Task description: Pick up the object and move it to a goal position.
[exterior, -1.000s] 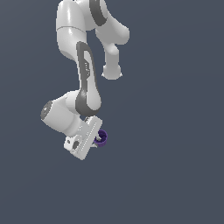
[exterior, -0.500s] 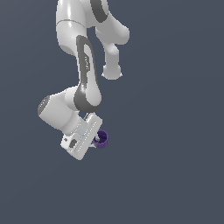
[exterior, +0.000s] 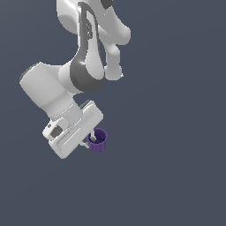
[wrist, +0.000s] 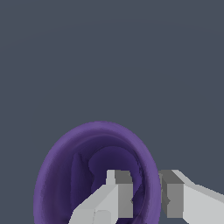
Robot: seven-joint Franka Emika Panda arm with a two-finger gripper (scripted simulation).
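The object is a small dark purple cup (exterior: 99,140), seen just past the white hand in the exterior view. In the wrist view the cup (wrist: 65,175) fills the lower part of the picture, mouth toward the camera. My gripper (exterior: 91,139) is shut on the cup's rim: one finger (wrist: 114,192) is inside the cup, the other finger (wrist: 179,197) is outside its wall, as the wrist view of the gripper (wrist: 146,194) shows. The cup hangs from the gripper over the plain grey ground. The cup's base is hidden in the wrist view.
The white arm (exterior: 84,66) rises above the hand in the exterior view. The ground (exterior: 176,176) around is plain dark grey.
The arm's wrist and hand have shifted slightly toward the exterior view's left, with the cup still held in the fingers.
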